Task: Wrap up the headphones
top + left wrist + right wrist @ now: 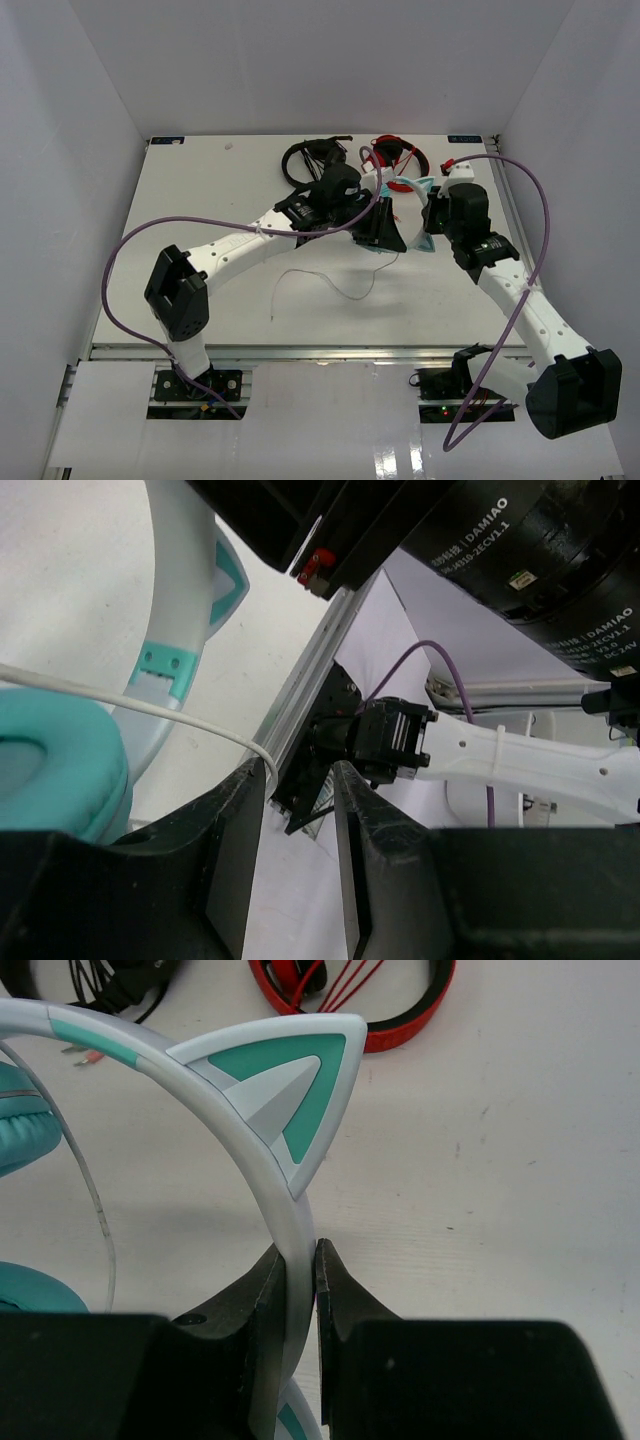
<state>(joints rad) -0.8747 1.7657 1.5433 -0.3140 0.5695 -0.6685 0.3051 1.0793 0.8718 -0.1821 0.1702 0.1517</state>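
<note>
— White tabletop point(200, 190), white walls on three sides. What are the fingers doing?

— The right gripper point(300, 1270) is pinched tight on the headphones point(200, 1085). Its two black fingers squeeze the white headband point(285, 1225) just below a cat ear point(290, 1075), white with a teal face.

— And the other one?

— The left gripper point(303, 780) has its jaws apart with nothing between them. The thin white cable point(130, 705) comes in across a teal ear cushion point(50, 765) and bends against the tip of one finger point(255, 810), touching it but not clamped.

— Where does the set sit overall?

— From above, it is toward the far middle of the table, between the two grippers, which close in on it from either side. I cannot tell whether it rests on the surface or hangs from the right grip.

— The rest of the cable?

— Its loose part lies on the table nearer the arm bases, in a slack curve well clear of the cups.

— Anything else around?

— Red headphones point(395, 155) lie just beyond the teal set, near the far edge. Black headphones point(310, 160) lie to their left. Purple leads point(120, 260) loop along both arms.
</note>
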